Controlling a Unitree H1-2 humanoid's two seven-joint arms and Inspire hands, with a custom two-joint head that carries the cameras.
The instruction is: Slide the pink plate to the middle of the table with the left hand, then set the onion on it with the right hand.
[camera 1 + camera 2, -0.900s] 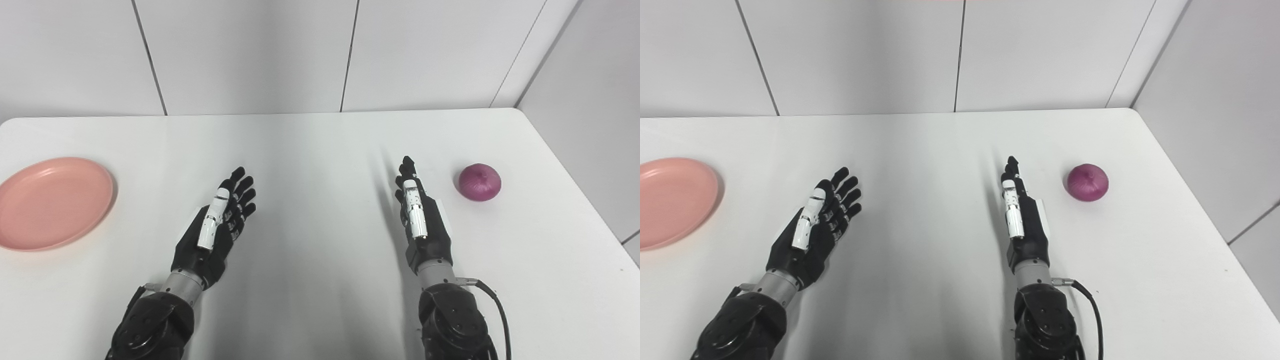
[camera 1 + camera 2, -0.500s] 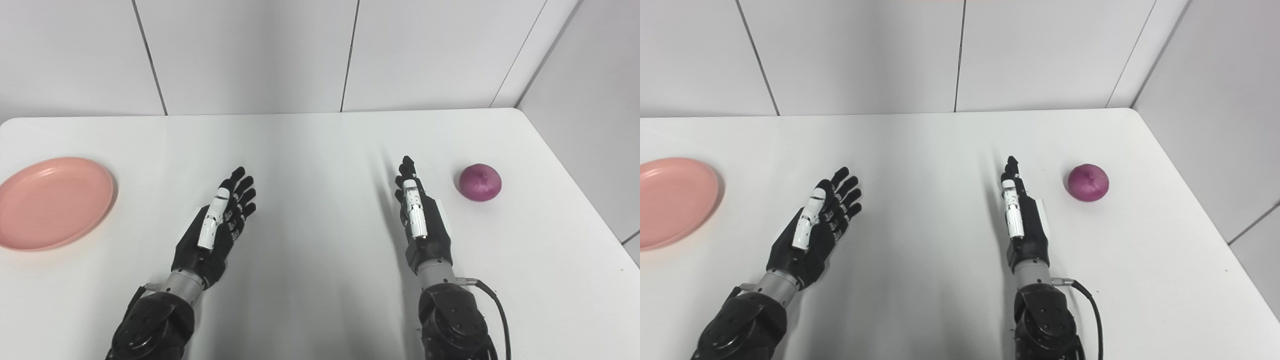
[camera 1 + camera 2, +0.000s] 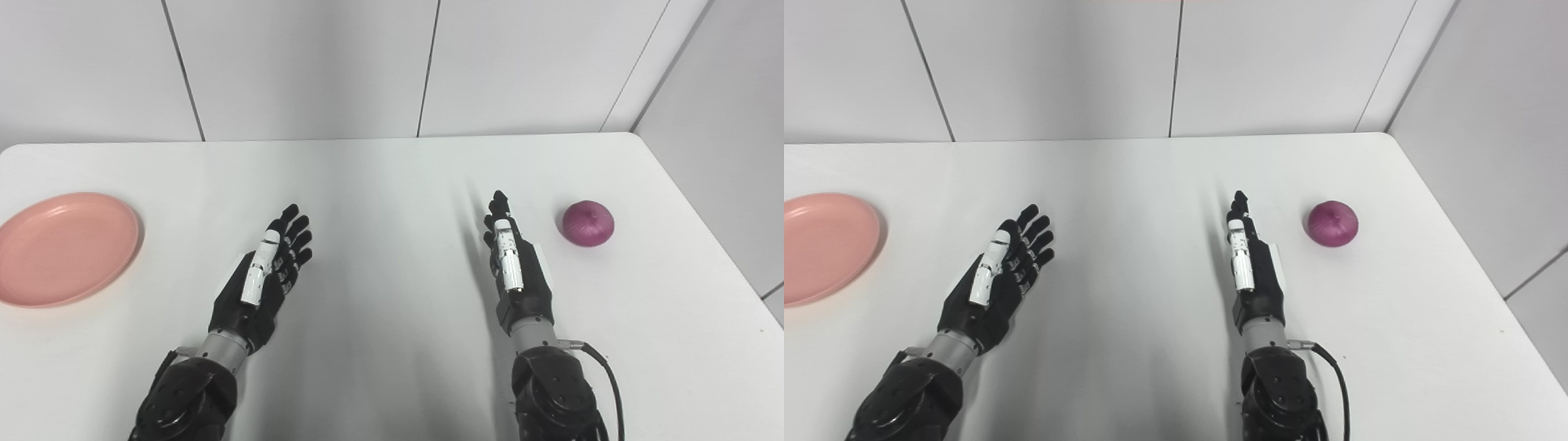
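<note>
Our left hand (image 3: 260, 282) and right hand (image 3: 513, 269) lie spread, holding nothing; pink plate (image 3: 64, 246) far outboard, onion (image 3: 588, 223) just outboard, both untouched.

White bench (image 3: 392, 171), smooth and slightly glossy, fills most of the frame. Rounded corners at far left and far right; right edge runs diagonally toward the near side. Soft grey streaks of shadow and reflection run down the bench top near its middle.

Back wall (image 3: 306, 67): large pale grey-white panels, split by thin dark vertical seams. Wall meets the bench's far edge directly.

Side wall (image 3: 723, 122) on the right, same pale panelling, meeting the back wall at a corner. One faint seam low on it, near the frame's right edge.

Light even and diffuse, cool-toned; source not visible. No floor in view.
</note>
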